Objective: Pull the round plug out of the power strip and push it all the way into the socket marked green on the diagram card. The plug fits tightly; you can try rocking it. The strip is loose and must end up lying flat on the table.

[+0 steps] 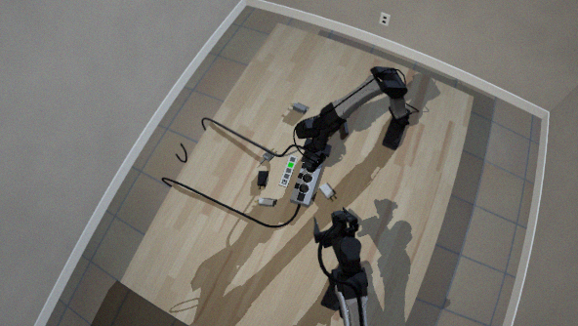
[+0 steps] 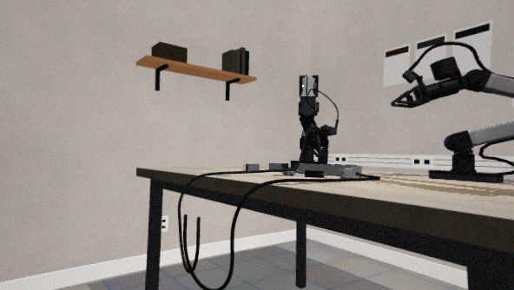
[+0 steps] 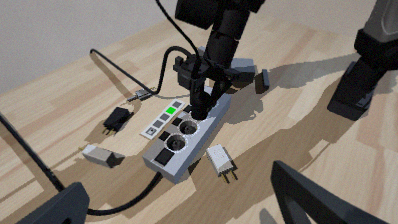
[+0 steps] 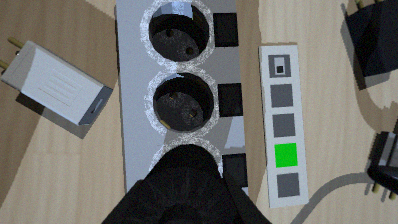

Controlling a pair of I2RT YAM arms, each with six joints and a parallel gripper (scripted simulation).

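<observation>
Right gripper: fingers pinching round black plug. Plug directly between fingertips, at third socket from switch end of grey rectangular power strip; seating depth indiscernible. Left gripper: fingers spread, apart from strip.

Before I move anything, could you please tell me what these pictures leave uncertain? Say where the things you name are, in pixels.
- Round plug's [image 3: 199,111] [image 4: 187,162] pins and depth: hidden by its own body, right wrist view.
- Power strip's [image 1: 299,197] [image 2: 310,168] [image 3: 172,171] [image 4: 131,100] far end: behind the right arm [image 1: 322,122] [image 2: 309,135] [image 3: 220,55], top view; cut off below, right wrist view.
</observation>
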